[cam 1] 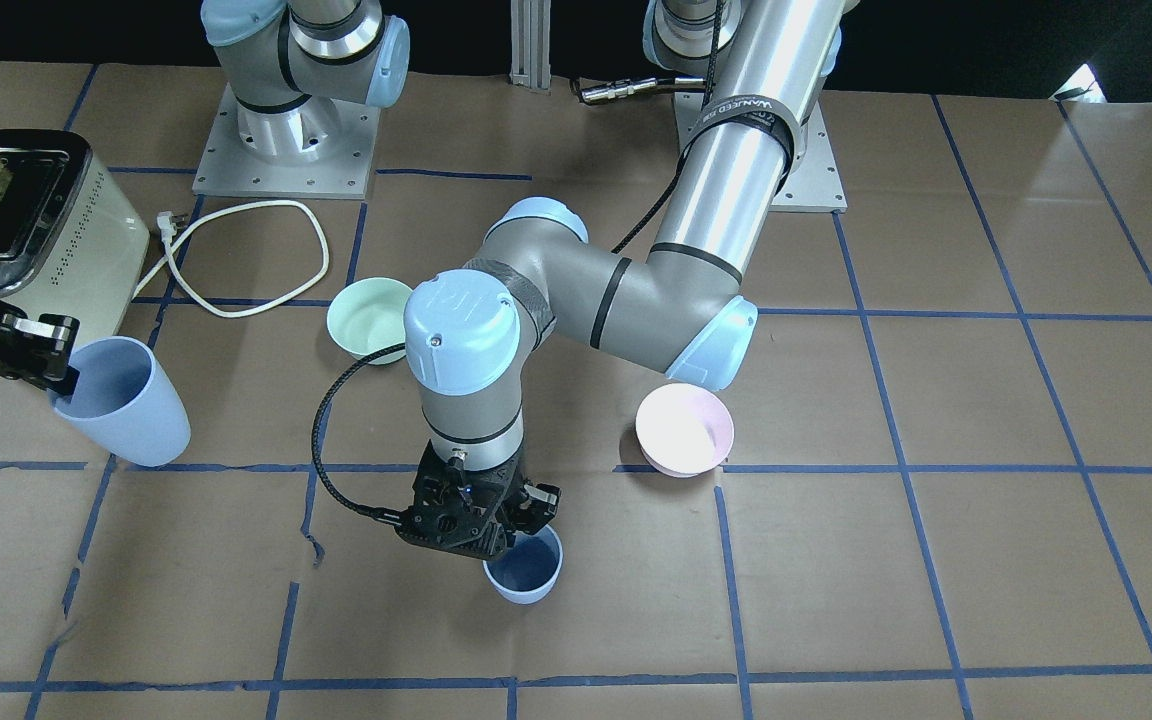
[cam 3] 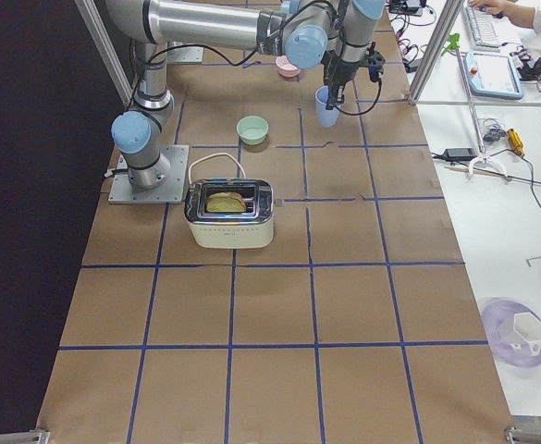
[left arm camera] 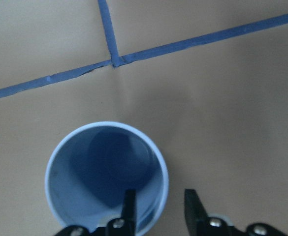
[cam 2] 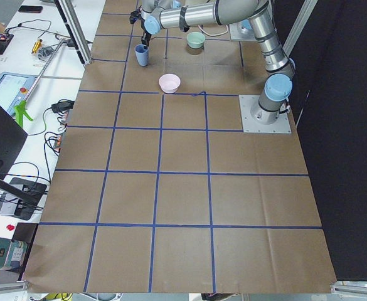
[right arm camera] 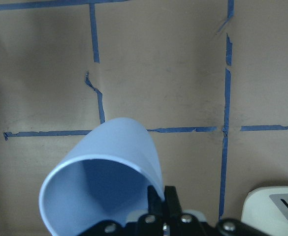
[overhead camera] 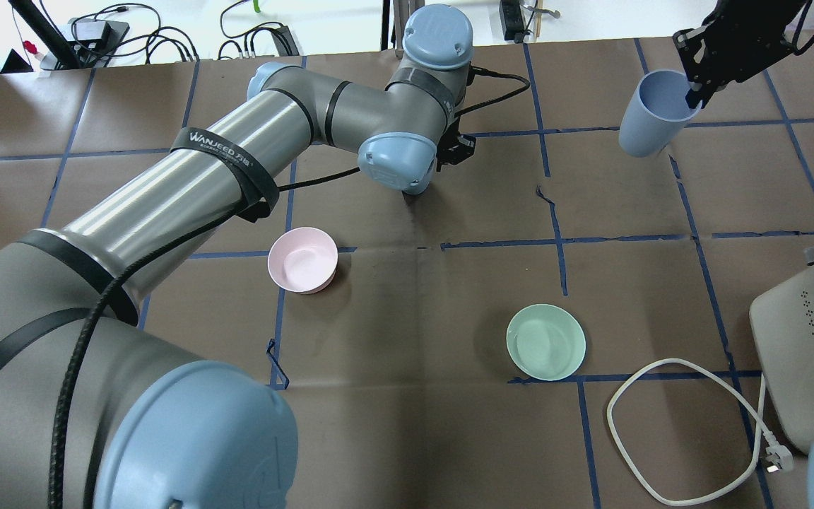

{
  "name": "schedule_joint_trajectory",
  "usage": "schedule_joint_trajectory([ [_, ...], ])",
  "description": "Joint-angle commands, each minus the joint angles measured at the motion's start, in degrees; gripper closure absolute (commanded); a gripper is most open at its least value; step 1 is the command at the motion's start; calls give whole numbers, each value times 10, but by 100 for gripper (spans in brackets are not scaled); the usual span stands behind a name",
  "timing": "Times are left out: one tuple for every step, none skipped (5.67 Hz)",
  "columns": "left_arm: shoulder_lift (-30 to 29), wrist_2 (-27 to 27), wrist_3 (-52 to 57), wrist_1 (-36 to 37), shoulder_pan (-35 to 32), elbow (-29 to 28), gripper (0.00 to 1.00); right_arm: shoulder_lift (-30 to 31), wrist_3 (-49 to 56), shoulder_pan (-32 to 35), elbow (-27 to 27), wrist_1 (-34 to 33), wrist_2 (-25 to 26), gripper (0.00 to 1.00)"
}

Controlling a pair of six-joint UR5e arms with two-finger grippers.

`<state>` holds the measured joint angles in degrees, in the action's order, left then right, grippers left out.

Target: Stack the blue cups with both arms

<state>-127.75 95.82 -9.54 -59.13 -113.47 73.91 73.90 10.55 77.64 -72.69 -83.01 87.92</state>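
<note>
Stacking is not done: the two cups are seen well apart and nothing is nested. One pickup is judged complete, the other cup already set down and released.

The left arm (cam 1: pixel 716 200) (biggest mover, silver-grey tube with pale blue joint caps) is bent down to the lower centre of the front view. Its left gripper (left arm camera: pixel 160 194) is spread, with one finger inside and one outside the rim of the standing blue cup (cam 1: pixel 526 570); the wall has just been let go. The right gripper (right arm camera: pixel 163 196) is clamped on the rim of the held blue cup (cam 1: pixel 126 400), which is tilted at the left edge of the front view and apparently off the table (cam 1: pixel 936 520). Left to do: moving the left gripper away from the standing cup, bringing the held one over, and nesting them.

Materials:
- The table is covered in brown paper with a blue tape grid, torn in spots.
- The toaster (cam 1: pixel 66 240) at upper left is cream with a perforated side, and a white cable (cam 1: pixel 236 262) is looped beside it.
- The cups are matte pale blue plastic, tapered, with no handle.
- The pink bowl (cam 1: pixel 684 428) and mint bowl (cam 1: pixel 366 318) are smooth, round and shallow.
</note>
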Motion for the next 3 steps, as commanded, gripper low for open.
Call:
schedule_joint_trajectory([
  [65, -32, 7, -32, 10, -3, 1, -11, -1, 2, 1, -7, 0, 93],
  [120, -35, 17, -104, 40, -3, 1, -21, -30, 18, 1, -37, 0, 93],
  [190, -67, 58, -196, 88, 3, 1, -37, -63, 55, 4, -61, 1, 93],
])
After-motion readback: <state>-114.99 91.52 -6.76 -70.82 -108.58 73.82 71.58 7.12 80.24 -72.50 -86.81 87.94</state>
